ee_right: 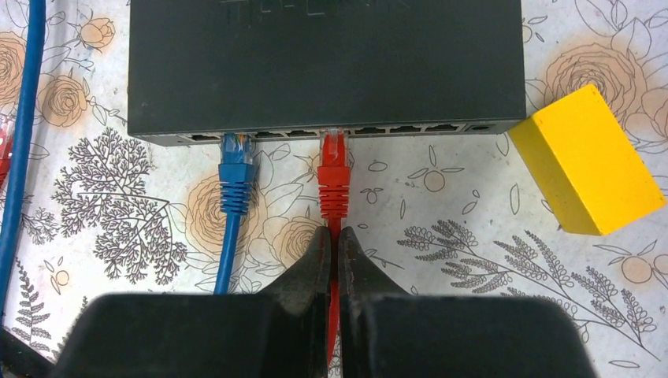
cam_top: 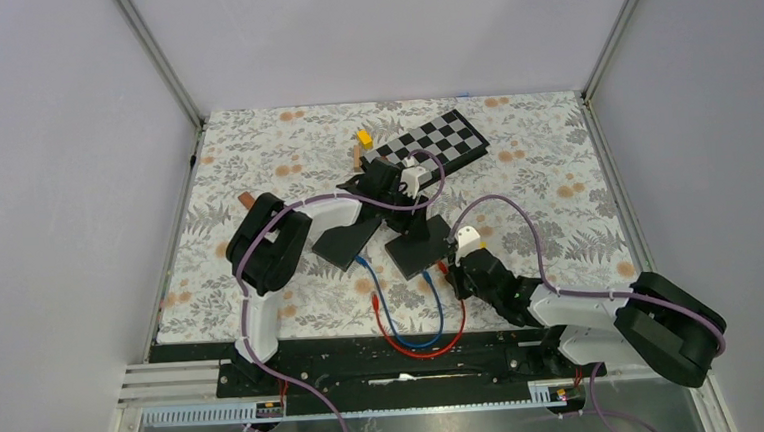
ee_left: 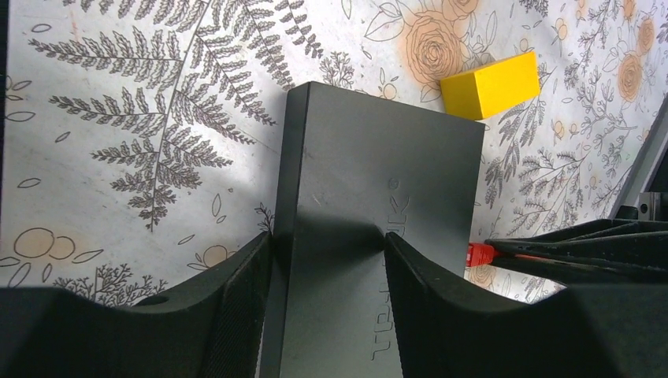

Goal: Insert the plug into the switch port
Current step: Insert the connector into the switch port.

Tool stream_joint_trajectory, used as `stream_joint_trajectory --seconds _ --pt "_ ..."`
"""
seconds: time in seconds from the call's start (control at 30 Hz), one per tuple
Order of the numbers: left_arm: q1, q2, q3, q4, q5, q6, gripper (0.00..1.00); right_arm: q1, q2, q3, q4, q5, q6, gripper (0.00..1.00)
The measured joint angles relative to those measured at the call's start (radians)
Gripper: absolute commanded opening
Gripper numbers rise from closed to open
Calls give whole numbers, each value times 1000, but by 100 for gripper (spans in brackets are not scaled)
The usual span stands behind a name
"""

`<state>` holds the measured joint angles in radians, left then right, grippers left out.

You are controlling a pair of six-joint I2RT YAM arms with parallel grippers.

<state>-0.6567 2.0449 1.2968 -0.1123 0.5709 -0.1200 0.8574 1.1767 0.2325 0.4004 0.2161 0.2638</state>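
The black switch (ee_right: 326, 67) lies on the flowered cloth with its row of ports facing my right wrist camera. A blue plug (ee_right: 236, 169) sits in a port on the left. The red plug (ee_right: 334, 177) has its clear tip at the mouth of a middle port; I cannot tell how deep it sits. My right gripper (ee_right: 332, 232) is shut on the red cable just behind the plug's boot. My left gripper (ee_left: 327, 236) holds the switch (ee_left: 378, 181), one finger (ee_left: 236, 307) against its side wall and the other on its top face.
A yellow block (ee_right: 587, 161) lies close to the switch's right corner. A second black box (cam_top: 344, 240) sits left of the switch (cam_top: 422, 249). A chessboard (cam_top: 434, 141) lies at the back. Red (cam_top: 416, 346) and blue (cam_top: 405, 325) cables loop along the near edge.
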Motion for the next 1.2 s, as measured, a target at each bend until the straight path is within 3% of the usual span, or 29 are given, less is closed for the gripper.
stream_joint_trajectory --seconds 0.53,1.2 --pt "11 27 34 5 11 7 50 1 25 40 -25 77 -5 0" --pt "11 0 -37 101 3 -17 47 2 56 39 -10 88 -14 0"
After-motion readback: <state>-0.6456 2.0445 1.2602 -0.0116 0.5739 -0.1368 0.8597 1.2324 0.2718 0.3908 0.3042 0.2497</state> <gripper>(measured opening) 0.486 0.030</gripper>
